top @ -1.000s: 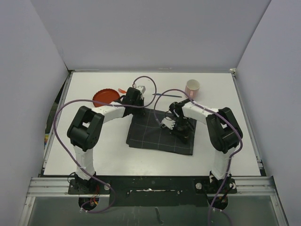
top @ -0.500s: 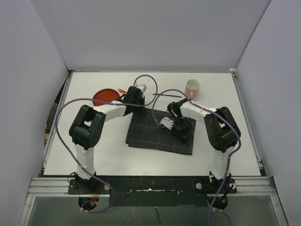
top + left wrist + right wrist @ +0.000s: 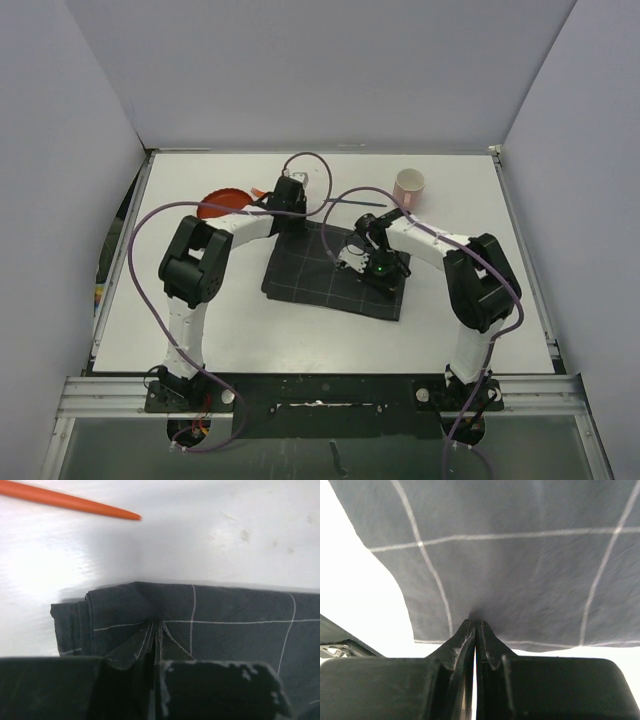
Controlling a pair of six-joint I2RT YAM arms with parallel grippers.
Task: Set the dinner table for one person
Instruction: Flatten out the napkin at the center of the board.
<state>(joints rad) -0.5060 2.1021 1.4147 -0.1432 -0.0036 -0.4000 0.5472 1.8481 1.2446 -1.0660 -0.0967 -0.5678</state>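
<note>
A dark cloth mat (image 3: 325, 275) with thin white grid lines lies mid-way across the white dinner table (image 3: 240, 335). My left gripper (image 3: 290, 216) is shut on the mat's far left corner. In the left wrist view that gripper (image 3: 157, 630) pinches bunched folds of the mat (image 3: 225, 610). My right gripper (image 3: 383, 276) is shut on the mat near its right side. Seen from the right wrist, the gripper (image 3: 475, 625) clamps the mat's (image 3: 520, 555) edge, which is lifted and pulled taut.
A red plate (image 3: 222, 205) sits at the far left, partly behind the left arm. Beside it lies an orange utensil (image 3: 262, 191), whose handle (image 3: 75, 502) shows in the left wrist view. A pink cup (image 3: 409, 186) stands at the far right, with a dark thin utensil (image 3: 355, 201) near it.
Both grippers, still shut on the mat, have dragged it a little to the left and away from the arm bases. The left elbow has swung right.
</note>
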